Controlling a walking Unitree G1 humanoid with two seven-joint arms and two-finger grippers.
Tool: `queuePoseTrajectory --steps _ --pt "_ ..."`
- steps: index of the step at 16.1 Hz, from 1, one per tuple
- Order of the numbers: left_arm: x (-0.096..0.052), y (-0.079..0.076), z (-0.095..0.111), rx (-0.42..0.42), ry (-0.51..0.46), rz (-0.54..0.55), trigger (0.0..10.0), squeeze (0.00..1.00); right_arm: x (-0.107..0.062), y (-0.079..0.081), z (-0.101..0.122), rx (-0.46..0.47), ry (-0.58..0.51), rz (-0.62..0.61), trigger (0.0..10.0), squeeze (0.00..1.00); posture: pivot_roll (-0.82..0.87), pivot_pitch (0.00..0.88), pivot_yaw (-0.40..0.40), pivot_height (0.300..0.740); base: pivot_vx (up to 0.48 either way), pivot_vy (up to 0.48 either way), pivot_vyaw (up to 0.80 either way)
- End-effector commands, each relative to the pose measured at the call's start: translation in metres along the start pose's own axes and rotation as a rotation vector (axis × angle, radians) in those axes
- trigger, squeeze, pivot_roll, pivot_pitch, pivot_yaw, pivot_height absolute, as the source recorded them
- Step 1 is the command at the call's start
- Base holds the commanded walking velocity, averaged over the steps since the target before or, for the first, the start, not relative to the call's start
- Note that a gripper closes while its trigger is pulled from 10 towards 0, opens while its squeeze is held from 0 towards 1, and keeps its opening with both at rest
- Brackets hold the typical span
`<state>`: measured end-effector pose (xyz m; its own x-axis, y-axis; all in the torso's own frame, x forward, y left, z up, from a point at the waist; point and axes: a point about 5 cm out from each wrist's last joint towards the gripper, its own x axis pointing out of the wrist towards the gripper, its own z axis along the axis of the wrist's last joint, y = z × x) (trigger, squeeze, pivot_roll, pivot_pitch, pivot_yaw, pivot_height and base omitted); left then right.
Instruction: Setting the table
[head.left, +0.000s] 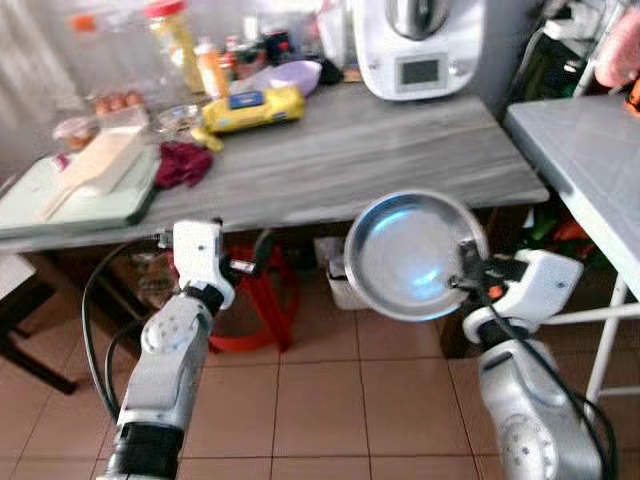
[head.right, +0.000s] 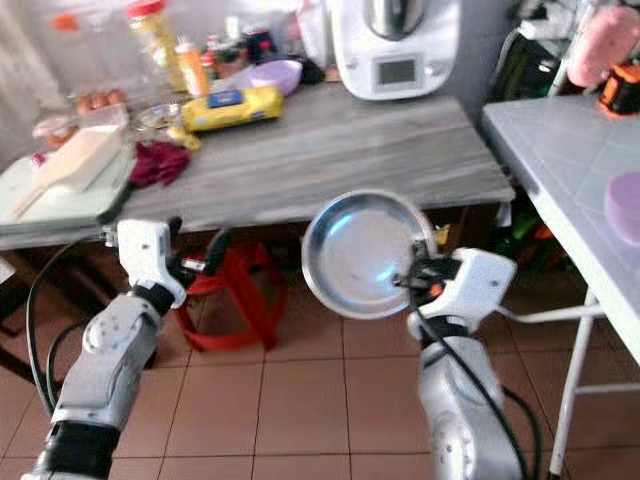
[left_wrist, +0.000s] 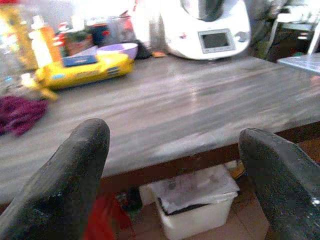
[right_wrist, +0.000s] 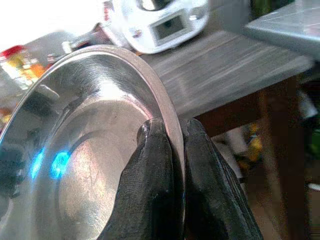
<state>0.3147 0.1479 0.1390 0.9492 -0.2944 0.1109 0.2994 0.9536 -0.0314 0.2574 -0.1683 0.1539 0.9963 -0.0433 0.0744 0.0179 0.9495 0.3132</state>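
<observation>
A round steel plate (head.left: 415, 255) is held tilted on edge in front of the wooden table's (head.left: 360, 160) near edge, its hollow face towards me. My right gripper (head.left: 466, 268) is shut on the plate's rim (right_wrist: 167, 117), one finger on each side of it. My left gripper (head.left: 240, 258) is open at the table's front edge, lower left, with nothing between its fingers (left_wrist: 70, 175).
The wooden table carries a white kitchen machine (head.left: 420, 45), a yellow packet (head.left: 250, 110), a purple bowl (head.left: 285, 75), bottles, a maroon cloth (head.left: 183, 162) and a cutting board on a tray (head.left: 85, 185). A grey table (head.left: 590, 160) stands right. A red stool (head.left: 255, 300) and a bin sit under the table.
</observation>
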Motion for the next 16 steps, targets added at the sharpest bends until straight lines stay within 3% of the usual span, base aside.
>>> queuePoseTrajectory --steps 1,6,10,13,16 --pt "-0.001 0.004 0.000 0.022 0.005 0.015 10.0 0.00 -0.002 -0.001 0.005 -0.008 -0.016 -0.005 10.0 0.00 -0.19 0.093 0.129 0.740 0.330 0.000 0.00" --pt "-0.011 0.017 -0.004 0.059 0.022 0.063 10.0 0.00 -0.002 -0.002 0.010 -0.060 -0.034 0.001 10.0 0.00 -0.18 0.103 0.126 0.740 0.317 0.000 0.00" --pt "-0.016 0.030 0.000 0.091 0.022 0.144 10.0 0.00 -0.004 -0.012 0.016 -0.125 -0.056 -0.019 10.0 0.00 -0.17 0.118 0.139 0.740 0.195 0.000 0.00" --pt "-0.015 0.031 0.003 0.099 0.020 0.151 10.0 0.00 0.001 -0.015 0.020 -0.131 -0.069 -0.025 10.0 0.00 -0.17 0.123 0.135 0.740 0.000 0.000 0.53" --pt "-0.010 0.022 0.000 0.085 0.021 0.129 10.0 0.00 0.005 -0.010 0.019 -0.121 -0.068 -0.008 10.0 0.00 -0.17 0.118 0.127 0.740 0.000 0.000 0.54"
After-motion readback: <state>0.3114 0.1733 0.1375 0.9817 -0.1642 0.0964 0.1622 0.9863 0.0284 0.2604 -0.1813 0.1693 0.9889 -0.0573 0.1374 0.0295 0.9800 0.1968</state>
